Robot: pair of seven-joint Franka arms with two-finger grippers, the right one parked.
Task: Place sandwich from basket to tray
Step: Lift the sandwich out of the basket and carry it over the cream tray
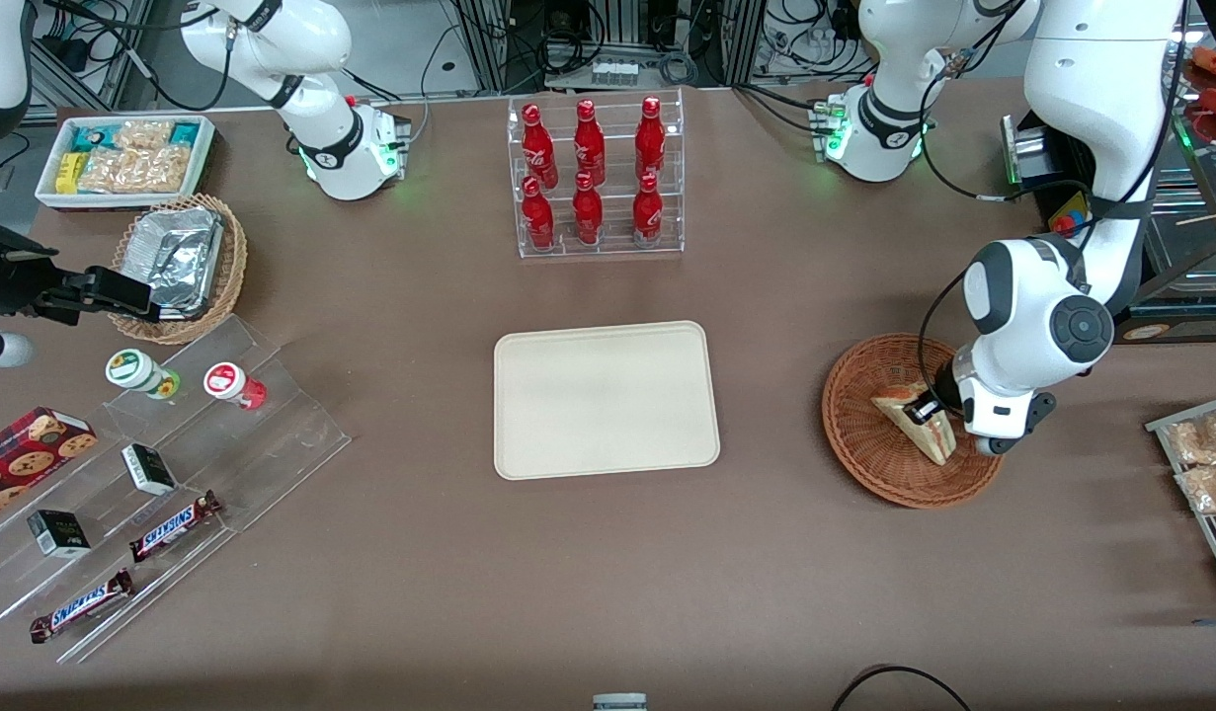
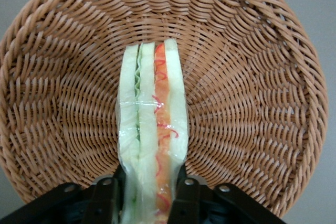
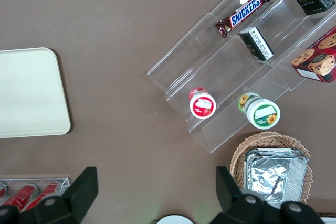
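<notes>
Grasp step: hand (image 2: 149,195) pinching sandwich (image 2: 152,135) in basket (image 2: 252,77). Next: lift clear, carry to tray (image 1: 606,399).

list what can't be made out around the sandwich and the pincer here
- Front view: the pincer is mostly hidden by the arm's wrist.
- Left wrist view: the sandwich end between the fingers is cut off by the frame edge.
- Basket floor under the sandwich: hidden in both views.
</notes>
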